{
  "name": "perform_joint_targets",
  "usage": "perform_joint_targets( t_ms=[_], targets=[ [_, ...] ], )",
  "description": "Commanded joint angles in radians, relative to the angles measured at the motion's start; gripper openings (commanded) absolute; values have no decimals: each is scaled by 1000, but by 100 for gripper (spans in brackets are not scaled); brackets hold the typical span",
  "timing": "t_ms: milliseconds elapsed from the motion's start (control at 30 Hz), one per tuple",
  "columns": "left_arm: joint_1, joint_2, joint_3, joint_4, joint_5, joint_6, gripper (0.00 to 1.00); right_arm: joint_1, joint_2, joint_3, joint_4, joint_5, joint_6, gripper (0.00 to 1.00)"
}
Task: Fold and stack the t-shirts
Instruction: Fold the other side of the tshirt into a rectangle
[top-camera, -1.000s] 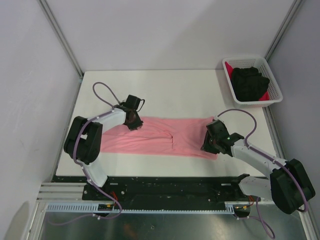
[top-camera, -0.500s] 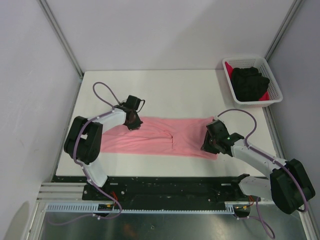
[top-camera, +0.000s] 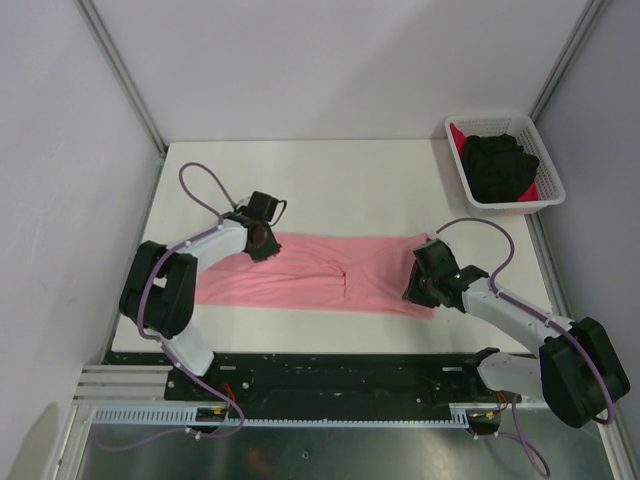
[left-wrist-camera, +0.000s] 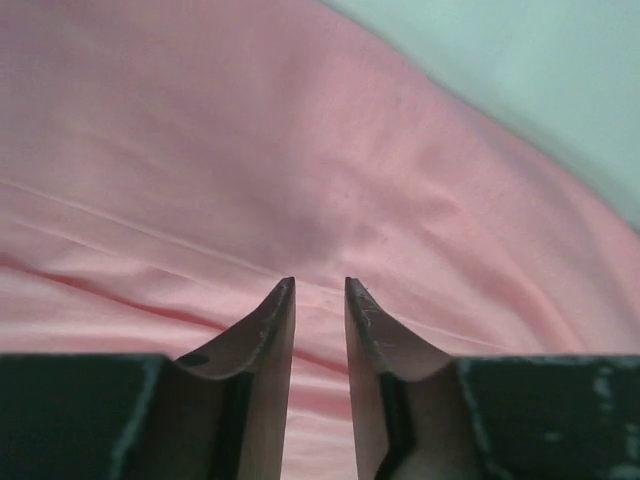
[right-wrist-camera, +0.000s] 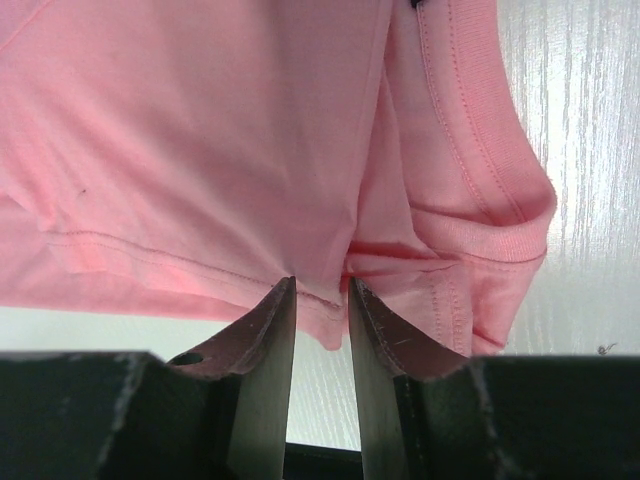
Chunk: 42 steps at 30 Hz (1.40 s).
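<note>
The salmon-pink t-shirt (top-camera: 330, 272) lies folded into a long flat band across the white table (top-camera: 350, 180). My left gripper (top-camera: 261, 245) sits on the band's upper left edge, its jaws nearly closed and empty; its tips show in the left wrist view (left-wrist-camera: 320, 286). My right gripper (top-camera: 417, 291) is at the band's right end, slightly open over the hemmed edge (right-wrist-camera: 330, 305) beside the bunched sleeve (right-wrist-camera: 480, 230). The black t-shirt (top-camera: 498, 165) lies crumpled on the bright red one (top-camera: 457, 134) in the basket.
The white lattice basket (top-camera: 490, 117) stands at the table's back right corner, against the right wall. Grey walls close in the left, back and right sides. The arms' base rail runs along the near edge.
My left arm has swung a little to the left, uncovering a little more of the shirt's left end. The right arm has not moved.
</note>
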Motion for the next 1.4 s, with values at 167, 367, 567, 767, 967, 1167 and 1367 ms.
perform_joint_targets(
  t_ms=[167,367,567,767,967,1167,1367],
  targets=[
    [123,-99,-69,-25,-24,25,42,-12,-12,-2,9,15,-19,32],
    [285,-149,-113,-47,-34,60,41,-14,-23,-9,10,22,-24,32],
    [370,-138,-87,-76,-64,72,40,-18,-40,-21,10,22,-37,32],
    [438,-87,-62,-80,-68,71,39,-24,-35,-39,38,-5,-40,32],
    [472,-54,-43,-77,-73,71,39,-25,-28,-51,56,-17,-43,32],
    [481,-24,-1,-76,-69,79,39,-29,-24,-54,62,-22,-46,32],
    [481,-3,35,-77,-78,94,37,-32,-24,-54,65,-26,-48,32]
  ],
)
